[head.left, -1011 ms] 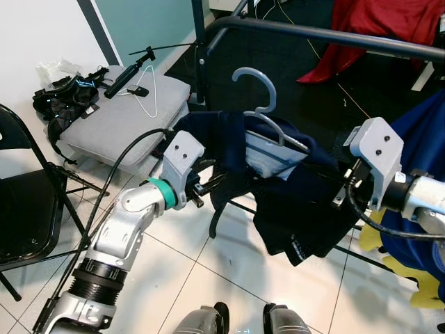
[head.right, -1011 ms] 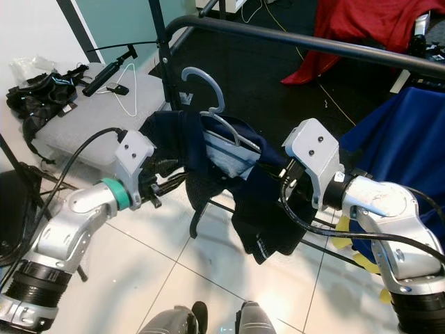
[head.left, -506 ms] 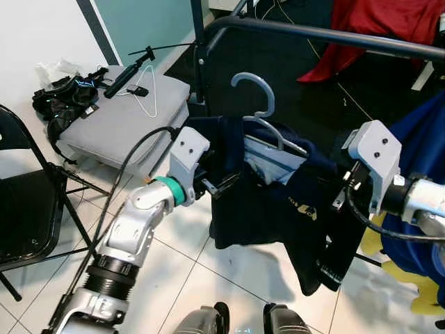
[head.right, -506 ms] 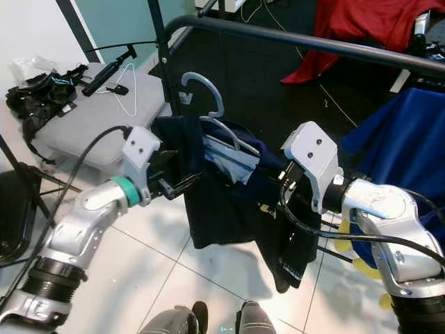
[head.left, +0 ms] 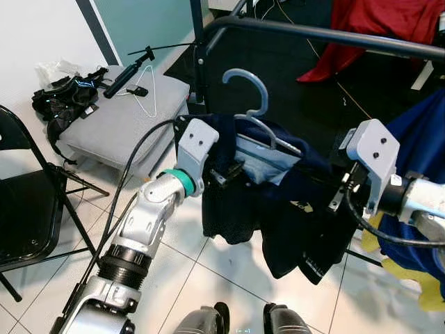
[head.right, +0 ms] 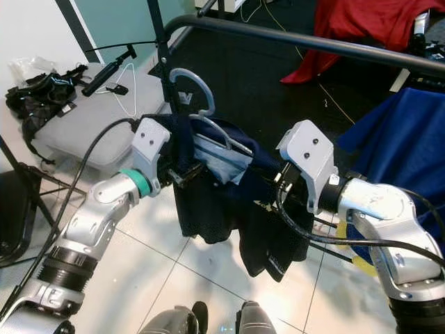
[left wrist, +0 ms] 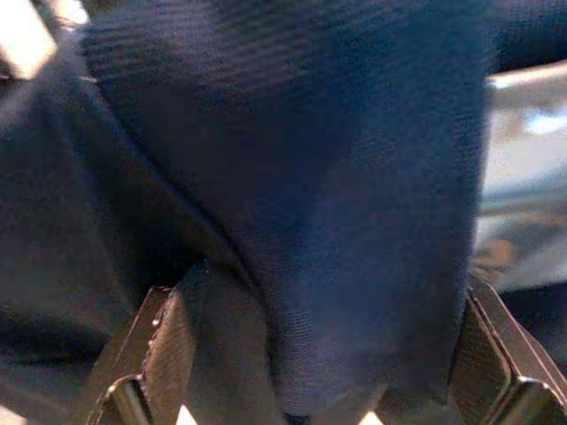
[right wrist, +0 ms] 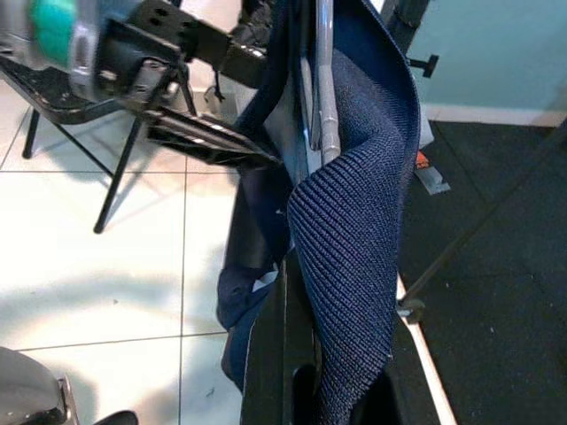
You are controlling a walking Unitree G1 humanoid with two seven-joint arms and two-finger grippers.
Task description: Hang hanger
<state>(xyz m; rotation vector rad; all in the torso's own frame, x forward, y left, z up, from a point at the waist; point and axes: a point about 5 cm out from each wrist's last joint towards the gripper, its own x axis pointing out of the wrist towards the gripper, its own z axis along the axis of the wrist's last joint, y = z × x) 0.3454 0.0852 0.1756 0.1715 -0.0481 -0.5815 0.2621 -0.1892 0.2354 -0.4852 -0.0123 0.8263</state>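
A pale blue-grey hanger [head.left: 243, 70] carries a navy garment [head.left: 285, 209] and sits between my two arms, its hook upright just below and in front of the black clothes rail [head.left: 327, 35]. The hook is not over the rail. My left gripper [head.left: 226, 170] is open around the garment at the hanger's left shoulder; dark fabric bunches between its fingers [left wrist: 155, 345] in the left wrist view. My right gripper [head.left: 338, 191] is shut on the garment at the right shoulder, and ribbed navy cloth [right wrist: 354, 248] drapes over it. The garment's lower part hangs loose above the tiles.
A grey cushion [head.left: 118, 122] with a white wire hanger [head.left: 147, 97] and a black stick lies at the left, with black straps [head.left: 66, 94] beside it. A black folding chair [head.left: 28, 209] stands at far left. Red cloth [head.left: 389, 21] lies behind the rail and blue cloth [head.left: 427, 132] hangs at right.
My left gripper has risen and moved in towards the hanger. The hook has shifted slightly left and up. The garment's hem dropped, then gathered up again.
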